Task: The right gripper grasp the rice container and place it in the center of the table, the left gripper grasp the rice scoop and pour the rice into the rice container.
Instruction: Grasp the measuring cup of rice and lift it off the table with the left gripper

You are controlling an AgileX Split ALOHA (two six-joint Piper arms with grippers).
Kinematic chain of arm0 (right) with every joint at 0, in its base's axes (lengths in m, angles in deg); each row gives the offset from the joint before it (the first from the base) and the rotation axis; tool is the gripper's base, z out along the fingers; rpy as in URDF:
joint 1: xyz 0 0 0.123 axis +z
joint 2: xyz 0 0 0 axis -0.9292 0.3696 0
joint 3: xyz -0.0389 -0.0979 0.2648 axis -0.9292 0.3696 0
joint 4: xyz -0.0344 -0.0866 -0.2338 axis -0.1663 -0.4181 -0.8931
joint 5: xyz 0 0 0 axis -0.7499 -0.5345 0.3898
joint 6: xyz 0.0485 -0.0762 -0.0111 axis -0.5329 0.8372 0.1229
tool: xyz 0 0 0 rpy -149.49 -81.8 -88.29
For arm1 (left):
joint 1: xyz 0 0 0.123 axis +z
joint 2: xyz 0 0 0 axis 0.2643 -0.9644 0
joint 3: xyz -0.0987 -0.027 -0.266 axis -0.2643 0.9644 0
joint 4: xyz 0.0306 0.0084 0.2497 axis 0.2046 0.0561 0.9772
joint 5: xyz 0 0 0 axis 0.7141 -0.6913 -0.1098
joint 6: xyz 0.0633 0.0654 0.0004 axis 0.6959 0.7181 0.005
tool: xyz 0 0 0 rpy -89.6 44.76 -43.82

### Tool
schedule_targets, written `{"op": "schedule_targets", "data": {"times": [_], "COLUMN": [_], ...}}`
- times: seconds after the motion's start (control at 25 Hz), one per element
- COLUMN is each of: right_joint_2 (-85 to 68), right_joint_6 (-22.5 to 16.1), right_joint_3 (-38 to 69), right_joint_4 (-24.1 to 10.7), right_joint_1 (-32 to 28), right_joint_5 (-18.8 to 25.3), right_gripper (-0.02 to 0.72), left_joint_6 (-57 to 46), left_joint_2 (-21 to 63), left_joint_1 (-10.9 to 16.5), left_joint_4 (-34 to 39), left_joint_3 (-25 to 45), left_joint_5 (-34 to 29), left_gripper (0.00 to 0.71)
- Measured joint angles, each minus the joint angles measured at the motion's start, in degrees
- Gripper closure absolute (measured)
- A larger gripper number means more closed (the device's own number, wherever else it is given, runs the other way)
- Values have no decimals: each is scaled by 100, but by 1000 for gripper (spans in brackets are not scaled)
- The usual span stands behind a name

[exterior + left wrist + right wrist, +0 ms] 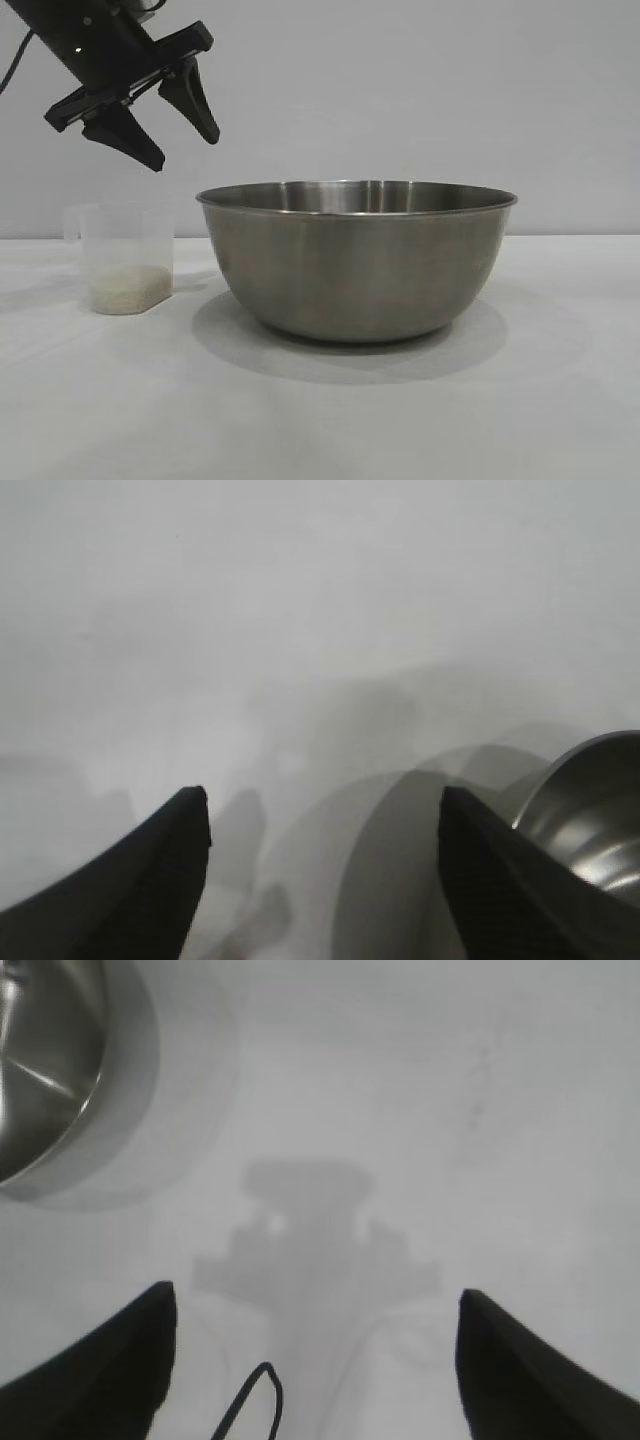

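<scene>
White tabletop (320,420) is seen under a pale grey wall. At the upper left of the exterior view the left gripper (187,150) hangs in the air, its 2 fingers (195,100) spread apart, with nothing held or touched. Below it, at the left, the rice scoop (127,258) stands upright with rice (127,290) in its bottom. Just beside the scoop, at the centre of the frame, the steel bowl (357,260) rests on the table. In the right wrist view the right gripper (315,1295) is shown with fingers wide apart over bare table, nothing between them, the bowl's rim at the upper left.
</scene>
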Motion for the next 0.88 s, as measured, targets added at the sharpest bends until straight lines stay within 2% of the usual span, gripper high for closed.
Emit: {"op": "schedule_targets", "data": {"times": [0.24, 0.44, 0.56, 0.88], "right_joint_2": [-1582, -2697, -3335, -4307], "right_joint_6": [0, 12, 172, 227], "right_joint_3": [955, 1478, 1580, 1706], "right_joint_4": [126, 177, 215, 239], "right_joint_1": [0, 0, 0, 0], "right_joint_5": [-241, -268, -216, 61], "right_gripper": [206, 206, 206, 206], "left_joint_6": [0, 0, 0, 0], "left_joint_2": [0, 0, 0, 0], "left_joint_1": [0, 0, 0, 0], "left_joint_4": [0, 0, 0, 168], "left_joint_3": [0, 0, 0, 0], "left_joint_5": [79, 92, 92, -76], "left_gripper": [284, 284, 284, 284]}}
